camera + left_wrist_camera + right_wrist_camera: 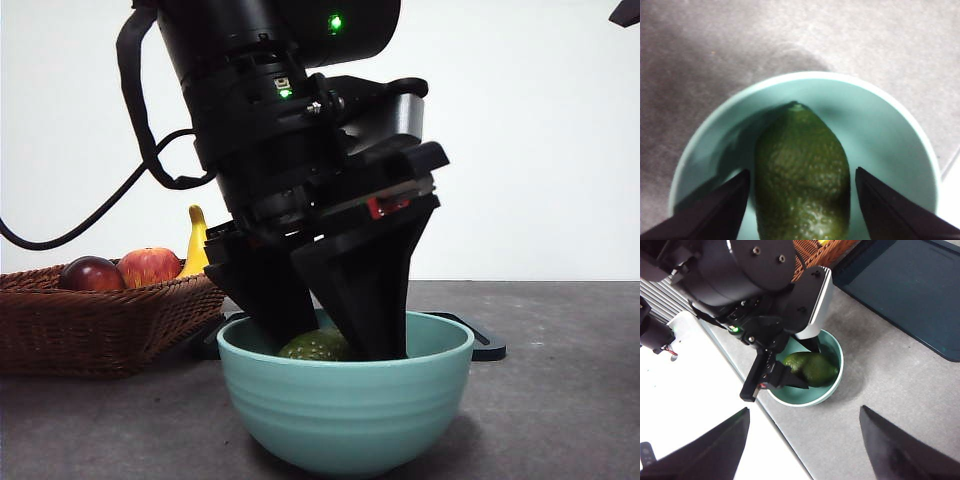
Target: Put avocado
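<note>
Front view, left side: a wicker basket [100, 315] sits on the grey counter [560, 400], holding a dark red-purple fruit [90, 273], a red-yellow apple [149, 266] and a banana [196, 245] standing behind them.

Centre: a teal bowl [345, 400] stands on the counter just beside the basket. The avocado [315, 346] lies inside the bowl, on its side, its top just showing above the rim. The left gripper [322, 335] reaches down into the bowl from above. Its jaws are spread wide, one on each side of the avocado; the left wrist view shows a gap between each jaw and the fruit's skin, so nothing is held.

Behind the bowl, a dark flat tray [480, 345] lies on the counter.

Right side: the right gripper [805, 440] hangs high above the counter, well apart from the bowl. Its jaws are wide open and hold nothing.
</note>
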Controlling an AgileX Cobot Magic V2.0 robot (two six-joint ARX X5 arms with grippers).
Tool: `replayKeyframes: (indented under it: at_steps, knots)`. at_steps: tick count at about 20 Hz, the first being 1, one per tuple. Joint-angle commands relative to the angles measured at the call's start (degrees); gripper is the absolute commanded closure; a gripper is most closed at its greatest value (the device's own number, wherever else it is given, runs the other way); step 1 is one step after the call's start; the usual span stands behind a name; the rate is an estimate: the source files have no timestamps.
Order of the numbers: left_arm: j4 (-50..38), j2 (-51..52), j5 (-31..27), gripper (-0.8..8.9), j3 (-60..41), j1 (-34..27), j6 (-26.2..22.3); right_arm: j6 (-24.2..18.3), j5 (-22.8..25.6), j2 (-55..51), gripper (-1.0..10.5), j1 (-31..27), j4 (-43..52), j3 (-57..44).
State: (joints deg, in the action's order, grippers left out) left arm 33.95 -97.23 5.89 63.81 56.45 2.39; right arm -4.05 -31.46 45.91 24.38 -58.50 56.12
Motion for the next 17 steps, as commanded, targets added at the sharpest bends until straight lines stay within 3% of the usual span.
replayKeyframes:
  at_steps: [1, 10, 17]
  knots:
    - [-0.09, -0.94, -0.13, 4.69, 1.33, 0.57, 0.31, 0.42, -0.02, 0.46, 6.0, 0.39, 0.15, 1.09]
    - [2.05, 8.37, -0.13, 4.70, 8.15, -2.69, 1.77, 0.42, 0.00, 0.46, 6.0, 0.39, 0.15, 1.09]
    - [3.54, 24.81, -0.09, 4.70, 8.13, -16.66, 3.02, 0.42, 0.02, 0.48, 6.0, 0.39, 0.20, 1.09]
